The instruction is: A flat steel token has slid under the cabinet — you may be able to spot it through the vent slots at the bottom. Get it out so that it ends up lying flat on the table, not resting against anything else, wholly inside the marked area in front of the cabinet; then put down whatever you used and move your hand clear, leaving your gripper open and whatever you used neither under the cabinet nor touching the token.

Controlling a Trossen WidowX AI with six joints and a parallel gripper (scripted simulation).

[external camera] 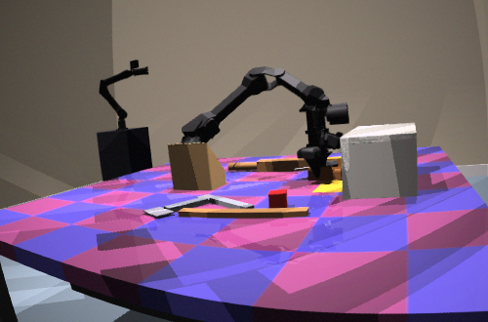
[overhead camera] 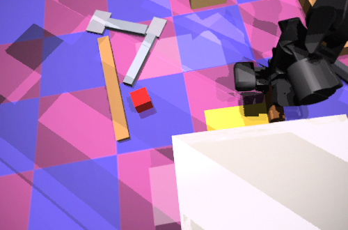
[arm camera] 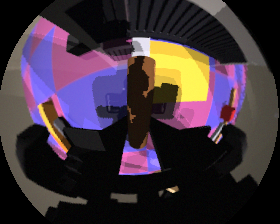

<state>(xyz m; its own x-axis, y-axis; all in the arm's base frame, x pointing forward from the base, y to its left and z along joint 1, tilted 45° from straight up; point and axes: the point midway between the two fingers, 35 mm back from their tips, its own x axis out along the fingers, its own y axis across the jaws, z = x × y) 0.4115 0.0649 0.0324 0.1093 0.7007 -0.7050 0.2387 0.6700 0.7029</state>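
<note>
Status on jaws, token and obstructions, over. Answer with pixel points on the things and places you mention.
Jaws (overhead camera: 275,99) shut on brown wooden handle (overhead camera: 277,114) (arm camera: 141,100), beside yellow area (overhead camera: 223,120) (external camera: 328,186) (arm camera: 192,75). Token not visible. Red cube (overhead camera: 140,99) (external camera: 277,198) (arm camera: 227,113) well aside.

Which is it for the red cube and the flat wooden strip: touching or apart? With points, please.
Apart. The top view shows tabletop between the red cube (overhead camera: 140,97) (external camera: 277,198) and wooden strip (overhead camera: 113,90) (external camera: 244,213).

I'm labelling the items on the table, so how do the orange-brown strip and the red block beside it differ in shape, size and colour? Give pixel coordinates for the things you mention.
The strip (overhead camera: 113,90) (external camera: 244,213) is long and thin, while the red block (overhead camera: 140,97) (external camera: 277,198) is a compact cube. The strip lies low to the table; the block stands taller than it. The strip is a plain orange-brown, the block bright red. Both rest on the checkered table, apart from the gripper (overhead camera: 266,90) (external camera: 317,171).
</note>
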